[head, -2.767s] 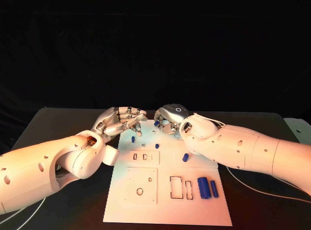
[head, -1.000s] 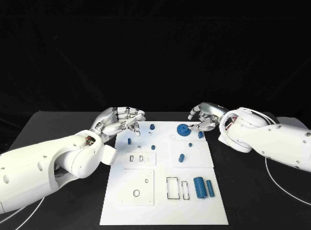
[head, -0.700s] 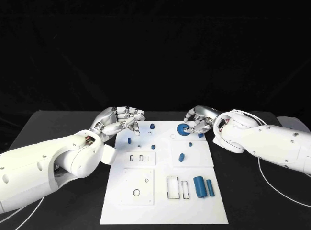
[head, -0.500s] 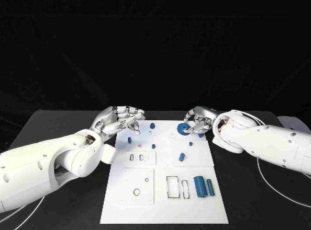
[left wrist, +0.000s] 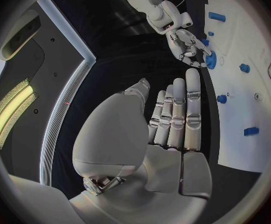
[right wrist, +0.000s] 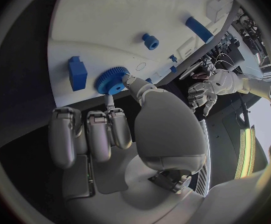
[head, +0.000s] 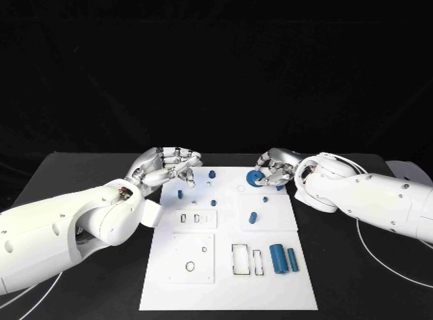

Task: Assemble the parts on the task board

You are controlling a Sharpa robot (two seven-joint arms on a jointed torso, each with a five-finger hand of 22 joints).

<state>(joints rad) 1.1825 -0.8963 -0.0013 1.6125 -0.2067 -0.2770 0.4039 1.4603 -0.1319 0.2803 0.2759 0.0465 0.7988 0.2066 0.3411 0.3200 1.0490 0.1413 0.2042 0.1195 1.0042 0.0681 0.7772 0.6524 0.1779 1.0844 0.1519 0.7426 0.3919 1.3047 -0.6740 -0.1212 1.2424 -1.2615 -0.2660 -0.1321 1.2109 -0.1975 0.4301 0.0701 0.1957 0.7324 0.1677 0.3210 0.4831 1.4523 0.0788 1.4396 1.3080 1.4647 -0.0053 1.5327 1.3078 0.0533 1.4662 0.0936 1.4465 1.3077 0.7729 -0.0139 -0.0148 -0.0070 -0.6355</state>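
Right hand (head: 277, 168) pinches small blue toothed plastic gear (head: 254, 178) at far edge of flat white task board (head: 226, 280), likely for seating. Left hand (head: 168, 167) empty, fingers loosely apart, beside board.

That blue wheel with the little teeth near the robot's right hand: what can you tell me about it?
The round blue toothed wheel, which looks like matte plastic, is a small gear with fine ridges around its rim. It sits at the far end of the white task board, near the board's right edge. The right hand pinches it between thumb and a fingertip, its other fingers curled alongside. Whether it rests on the board or is lifted just off it cannot be told.
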